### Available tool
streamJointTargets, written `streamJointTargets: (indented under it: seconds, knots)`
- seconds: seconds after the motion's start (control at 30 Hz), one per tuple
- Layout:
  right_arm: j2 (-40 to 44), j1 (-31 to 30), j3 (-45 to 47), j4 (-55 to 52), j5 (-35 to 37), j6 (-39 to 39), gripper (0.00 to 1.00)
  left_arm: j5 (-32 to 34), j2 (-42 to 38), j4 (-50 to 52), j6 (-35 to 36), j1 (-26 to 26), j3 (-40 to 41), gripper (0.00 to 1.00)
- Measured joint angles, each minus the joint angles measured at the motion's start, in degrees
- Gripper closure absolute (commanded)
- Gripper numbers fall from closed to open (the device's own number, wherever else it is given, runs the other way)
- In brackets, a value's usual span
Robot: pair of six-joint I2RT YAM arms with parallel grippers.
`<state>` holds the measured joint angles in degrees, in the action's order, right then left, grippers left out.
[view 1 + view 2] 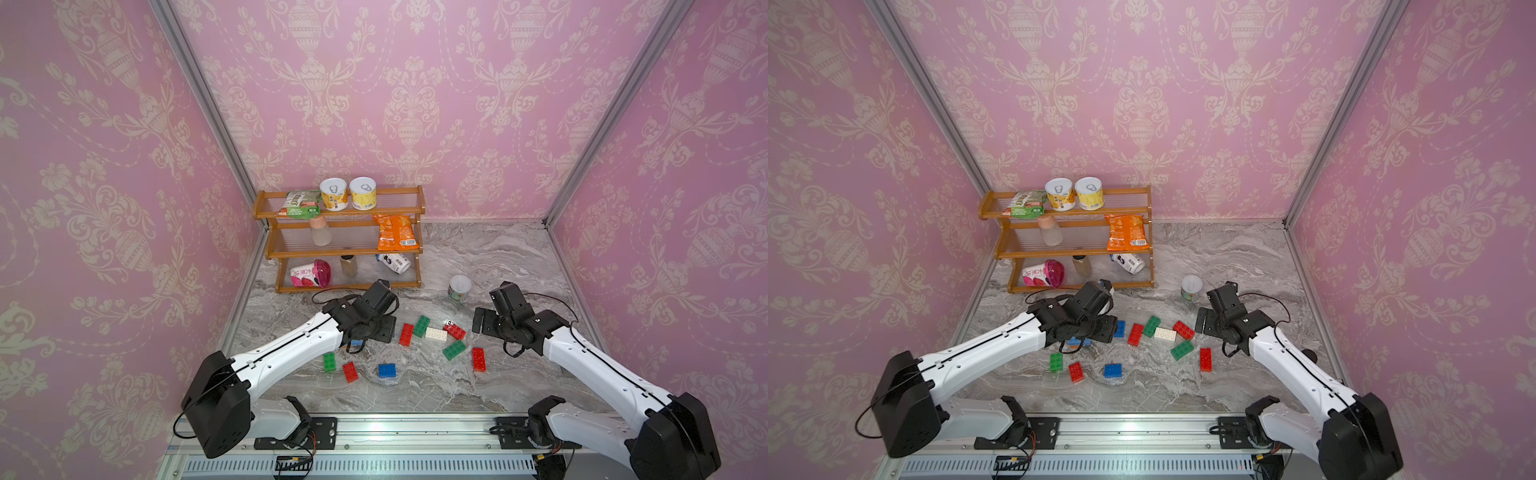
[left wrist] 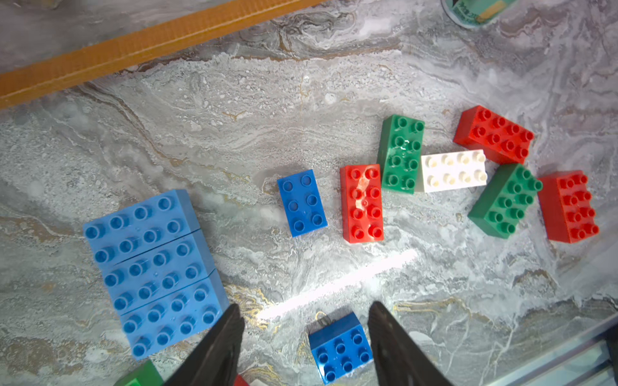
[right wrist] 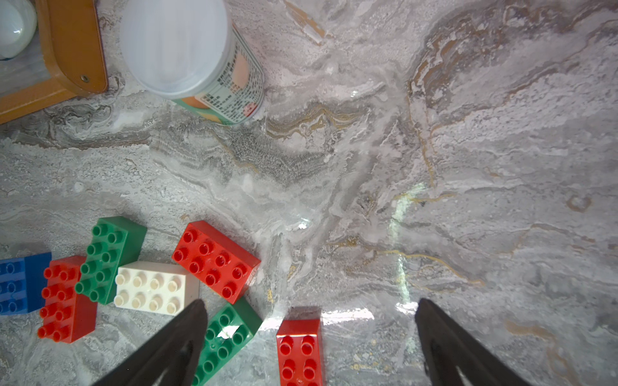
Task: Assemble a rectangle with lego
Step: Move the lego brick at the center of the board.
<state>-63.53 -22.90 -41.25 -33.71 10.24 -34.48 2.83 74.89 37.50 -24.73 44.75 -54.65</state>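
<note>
Nearest, a dark-blue brick (image 2: 339,347) lies on the marble table (image 2: 301,100), seen in the gap of the left gripper (image 2: 304,307), its jaws parted and empty, with the joined light-blue block (image 2: 153,270) just beside one finger, while the right gripper (image 3: 310,300) gapes empty above a red brick (image 3: 299,351).

bright, even light with white glare streaks on the marble tabletop (image 2: 334,284) and soft shadows.

Bricks (image 1: 435,333) lie before the rack (image 1: 345,252); cup (image 1: 459,288) apparently beside.
</note>
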Motion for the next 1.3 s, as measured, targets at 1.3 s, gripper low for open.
streamJointTargets:
  seconds: [1.3]
  knots:
    - [0.3,0.0,0.6,-0.6,0.2,-0.2,0.0,2.2,18.7,7.1,10.7,14.8,1.0,0.6]
